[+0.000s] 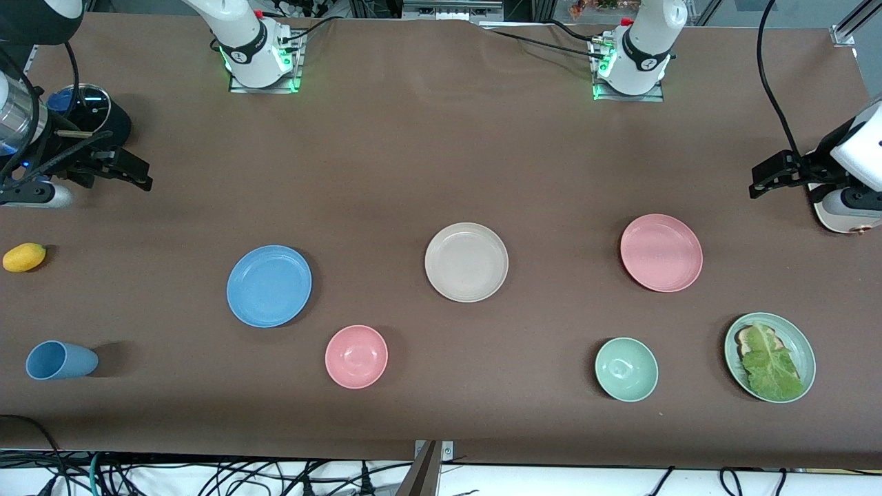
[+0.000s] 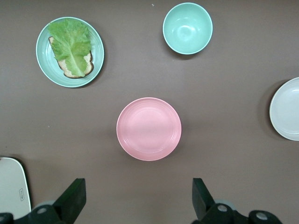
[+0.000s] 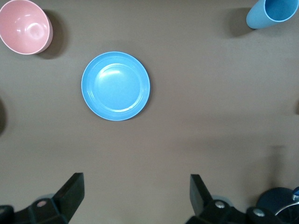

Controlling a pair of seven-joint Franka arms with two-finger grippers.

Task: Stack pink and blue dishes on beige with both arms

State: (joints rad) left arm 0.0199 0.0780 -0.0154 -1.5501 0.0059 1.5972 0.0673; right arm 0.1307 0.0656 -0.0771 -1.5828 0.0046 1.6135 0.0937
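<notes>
The brown table [image 1: 441,172] carries all the dishes, and both arms hang above its two ends. The left gripper [image 2: 135,198] is up in the air over the table's left-arm end, its two black fingers [image 2: 74,193] spread wide with nothing between them. The right gripper [image 3: 135,196] is up over the right-arm end, its fingers [image 3: 72,191] also spread wide and empty.

Of the three wide plates, the pink plate [image 1: 661,252] lies flat on the table just ahead of the left gripper's open fingers, below it and apart from it. The blue plate [image 1: 269,286] lies the same way ahead of the right gripper, well below it and untouched. The beige plate [image 1: 466,262] sits between those two, well apart from each and bare; only its edge shows at the border of the left wrist view [image 2: 286,109].

The pale green plate [image 1: 770,357] with lettuce [image 1: 772,365] laid over a slice of bread sits past the pink plate as seen from the left gripper, toward the front camera. The green bowl [image 1: 626,369] stands beside it, also past the pink plate.

The pink bowl [image 1: 356,356] stands near the blue plate, farther from the right gripper than that plate. The blue cup [image 1: 58,360] lies on its side toward the right-arm end. A small yellow fruit [image 1: 24,257] rests near the table's edge, below the right gripper.
</notes>
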